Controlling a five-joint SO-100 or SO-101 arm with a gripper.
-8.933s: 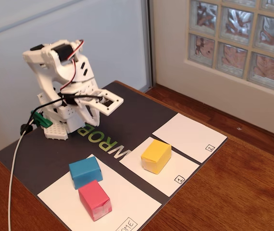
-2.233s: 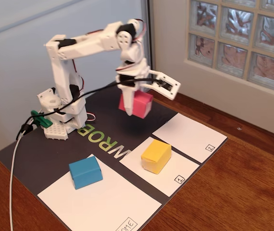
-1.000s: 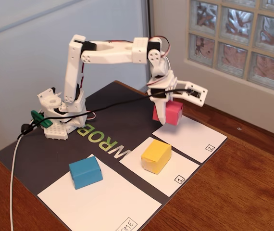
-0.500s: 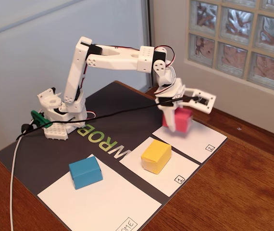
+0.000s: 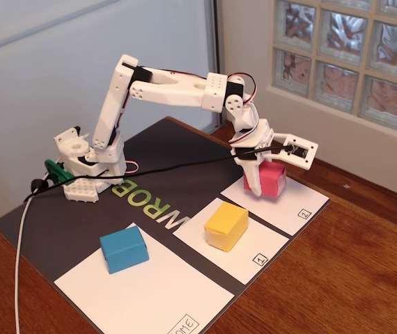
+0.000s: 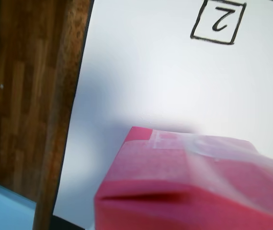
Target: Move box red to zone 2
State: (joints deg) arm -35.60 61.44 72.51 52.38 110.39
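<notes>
- Box red (image 5: 274, 179) sits low over the white zone 2 sheet (image 5: 299, 196); you cannot tell from the fixed view whether its base touches the paper.
- Your gripper (image 5: 262, 179) is closed around box red, one white finger (image 5: 254, 177) down its near face and the wider jaw plate out behind its top.
- In the wrist view, box red (image 6: 194, 182) fills the lower part of the frame, with clear tape across its top edge and a shadow on the sheet just behind it.
- The boxed numeral 2 (image 6: 219, 20) lies on the same sheet, well apart from box red, toward the top of the wrist view.
- On the mat, the yellow block (image 5: 226, 225) stands on the sheet beside zone 2, and the blue block (image 5: 123, 248) lies further from it.
- The wooden bench (image 5: 352, 278) carries the mat.
</notes>
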